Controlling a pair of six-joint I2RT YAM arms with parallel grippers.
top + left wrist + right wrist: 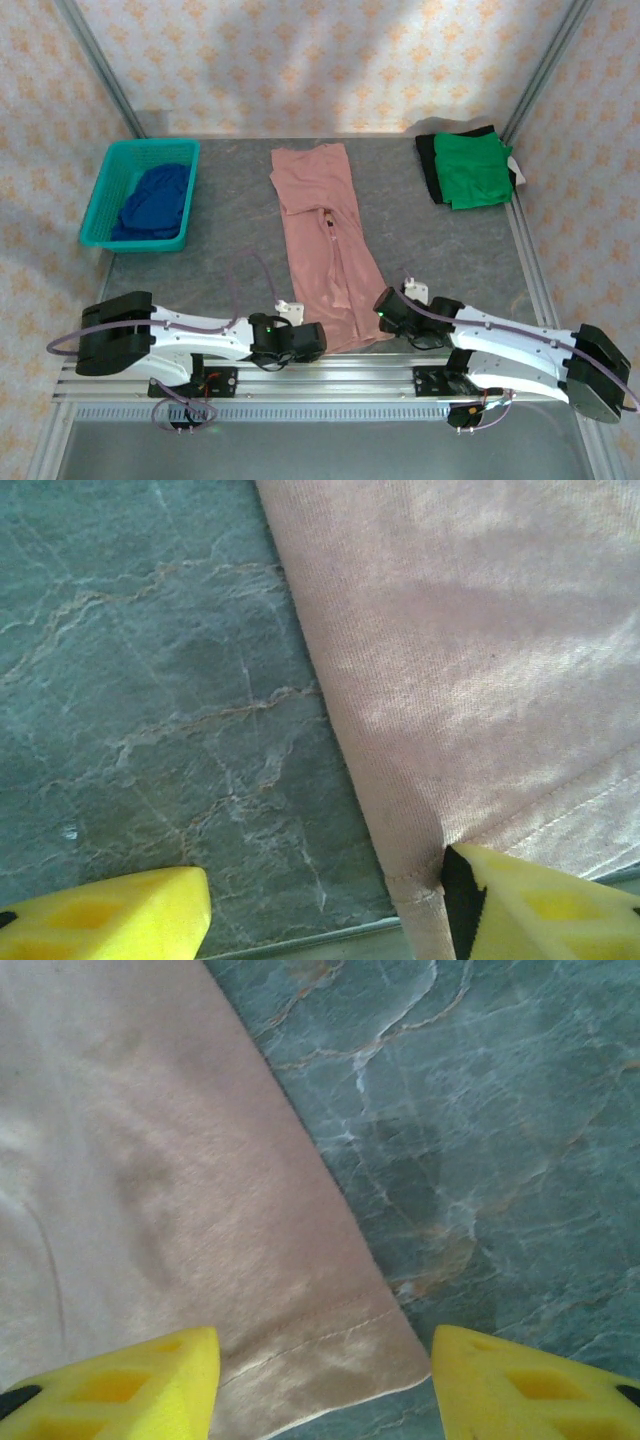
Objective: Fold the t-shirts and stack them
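Both jaws apart, seemingly empty, at pink t-shirt (325,240) hem; grey marbled table (230,210), floral-papered walls (300,60).

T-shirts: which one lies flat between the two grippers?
The dusty-pink t-shirt, stretched lengthwise mid-table, its near hem between the left gripper and right gripper. The green t-shirt sits folded far right; the blue t-shirt is bunched in the teal basket.

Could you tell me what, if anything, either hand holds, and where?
Nothing: left hand and right hand stand open at corners of the pink t-shirt.
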